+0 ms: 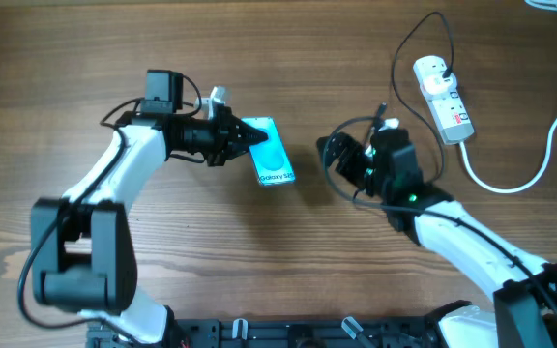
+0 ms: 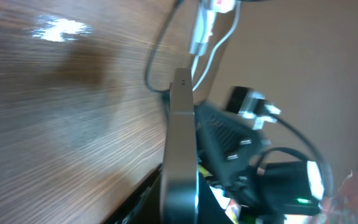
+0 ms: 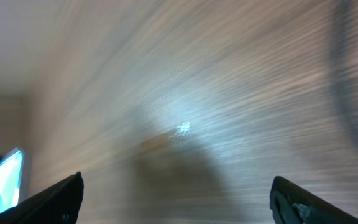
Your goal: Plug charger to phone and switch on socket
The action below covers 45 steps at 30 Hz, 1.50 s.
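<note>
Fingers of my left gripper are clamped on one long side of the phone, near one end; its cyan screen faces up in the overhead view, with the white text strip at the far end; my left wrist camera sees the phone edge-on as a thin grey slab, and I cannot tell whether it touches the wood. My right gripper points toward the phone from just beside it, a gap between them; its fingers stand spread wide apart, with only blurred wood grain showing between them, and the phone's bright screen shows at the left edge of that view.

Farther out, the charger runs as a thin black cable from the white adapter on the socket, loops up toward the table's far edge, then comes down to my right arm; where its tip lies I cannot tell. The socket sits well apart from the phone, behind my right arm; its thick white cord curves off to the right.

The table is brown wood with a fine straight grain; a pale glare spot lies on it in the left wrist view; beyond its edge that view shows a plain beige wall.
</note>
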Each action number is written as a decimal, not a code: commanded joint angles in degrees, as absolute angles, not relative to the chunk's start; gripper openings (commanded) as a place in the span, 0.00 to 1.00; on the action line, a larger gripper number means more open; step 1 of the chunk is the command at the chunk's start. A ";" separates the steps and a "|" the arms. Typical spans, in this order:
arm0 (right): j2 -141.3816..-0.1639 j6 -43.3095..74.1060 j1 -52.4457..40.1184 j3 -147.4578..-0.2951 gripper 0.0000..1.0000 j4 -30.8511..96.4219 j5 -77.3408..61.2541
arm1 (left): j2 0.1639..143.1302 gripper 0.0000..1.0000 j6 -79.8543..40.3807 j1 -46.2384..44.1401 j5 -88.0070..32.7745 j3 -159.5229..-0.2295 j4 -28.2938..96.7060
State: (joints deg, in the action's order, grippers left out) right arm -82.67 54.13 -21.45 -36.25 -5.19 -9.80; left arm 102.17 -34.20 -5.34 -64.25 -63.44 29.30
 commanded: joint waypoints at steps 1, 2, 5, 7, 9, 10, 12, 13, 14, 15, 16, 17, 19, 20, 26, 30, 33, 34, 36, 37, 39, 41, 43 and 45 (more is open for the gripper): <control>-82.46 44.84 -18.90 -44.31 0.97 2.90 1.87 | 104.86 0.04 -32.99 -5.52 -66.81 -64.05 28.62; -82.74 43.68 -18.37 -45.65 0.97 3.79 3.62 | 104.97 0.04 -32.97 -5.65 -66.74 -64.05 28.53; -85.82 42.57 -17.17 -48.18 0.99 3.64 8.32 | 104.97 0.04 -33.43 -6.52 -66.59 -64.07 27.09; -88.95 40.23 -16.71 -49.41 0.99 2.50 9.37 | 104.97 0.04 -33.45 -7.11 -66.61 -64.07 26.92; -93.25 38.26 -15.81 -50.98 1.00 0.75 10.72 | 104.97 0.04 -33.43 -8.12 -66.61 -64.07 26.92; -95.26 37.52 -15.18 -52.14 0.99 0.54 10.70 | 104.97 0.04 -33.43 -8.49 -66.59 -64.07 26.89; -100.27 35.64 -13.50 -55.77 1.00 1.10 9.08 | 104.97 0.04 -33.45 -9.19 -66.61 -64.07 26.50; -102.21 35.07 -12.86 -57.52 0.99 1.91 8.45 | 104.97 0.04 -33.45 -9.37 -66.61 -64.07 26.46; -104.22 34.28 -12.32 -59.20 0.99 2.66 8.10 | 104.97 0.04 -33.45 -9.56 -66.61 -64.07 26.48; -106.21 34.22 -11.90 -60.45 0.99 3.14 8.08 | 104.97 0.04 -33.45 -9.65 -66.61 -64.07 26.50; -107.57 33.95 -11.75 -61.14 0.99 3.01 7.62 | 104.97 0.04 -33.45 -9.65 -66.61 -64.07 26.50; -108.66 33.17 -11.70 -61.60 0.99 2.46 7.16 | 104.97 0.04 -33.45 -9.65 -66.61 -64.07 26.50; -110.74 32.60 -11.70 -62.04 0.93 0.93 6.81 | 104.97 0.04 -33.45 -9.65 -66.61 -64.07 26.52; -111.48 32.10 -11.70 -62.04 0.88 0.95 6.79 | 104.97 0.04 -33.45 -9.65 -66.61 -64.07 26.48; -115.13 31.48 -11.73 -62.02 0.61 2.85 6.35 | 104.97 0.04 -33.45 -9.63 -66.61 -64.07 26.50; -115.42 30.89 -11.77 -61.98 0.34 3.95 4.73 | 104.97 0.04 -33.45 -9.63 -66.61 -64.07 26.50; -115.42 27.27 -11.77 -61.98 0.05 4.58 -0.69 | 104.97 0.04 -33.47 -9.63 -66.61 -64.07 26.52; -115.42 27.00 -11.77 -61.98 0.05 5.23 -1.72 | 104.97 0.04 -33.56 -9.63 -66.61 -64.07 26.55; -115.39 27.03 -11.77 -61.98 0.05 8.91 -4.47 | 104.97 0.04 -33.89 -9.63 -66.63 -64.07 26.55; -115.39 27.03 -11.77 -61.98 0.05 10.90 -5.30 | 104.97 0.04 -33.87 -9.63 -66.63 -64.07 26.55; -115.39 27.00 -11.77 -61.98 0.05 16.62 -7.57 | 104.97 0.04 -33.85 -9.63 -66.61 -64.07 26.46; -115.39 27.03 -11.90 -61.98 0.04 24.67 -11.05 | 104.97 0.04 -33.85 -9.47 -66.61 -64.07 25.80; -115.39 27.16 -12.40 -61.98 0.05 30.61 -11.25 | 104.97 0.04 -33.85 -9.47 -66.61 -64.07 25.17; -115.39 27.09 -13.61 -61.80 0.04 36.53 -11.05 | 104.97 0.04 -33.85 -9.47 -66.61 -64.07 25.02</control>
